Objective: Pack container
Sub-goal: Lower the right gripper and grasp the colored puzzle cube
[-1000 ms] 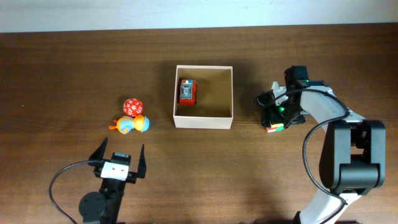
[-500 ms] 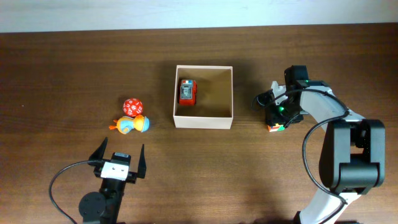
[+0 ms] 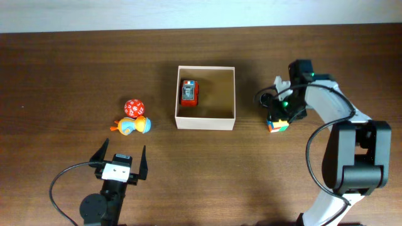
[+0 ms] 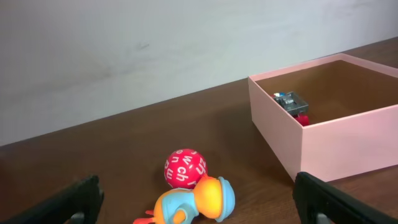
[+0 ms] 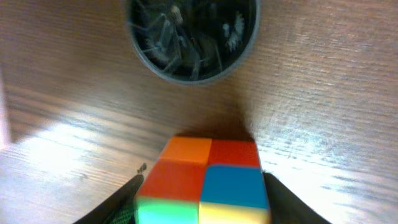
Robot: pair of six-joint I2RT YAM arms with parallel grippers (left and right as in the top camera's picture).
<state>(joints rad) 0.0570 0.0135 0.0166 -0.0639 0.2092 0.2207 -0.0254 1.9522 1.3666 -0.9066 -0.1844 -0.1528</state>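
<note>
The container, a shallow white-walled box with a tan floor, stands mid-table with a red toy car at its left side. To its right, my right gripper is shut on a multicoloured cube. In the right wrist view both fingers press the sides of the cube. Whether the cube is off the table I cannot tell. My left gripper stands open at the front left with nothing in it. Ahead of it lie a red lettered ball and an orange-and-blue duck toy.
A dark round object sits on the wood just beyond the cube in the right wrist view. The ball and duck toy lie left of the container. The container's near wall shows at the right of the left wrist view.
My right gripper has closed on the cube and shifted slightly toward the back of the table with it. The left arm has not moved.
</note>
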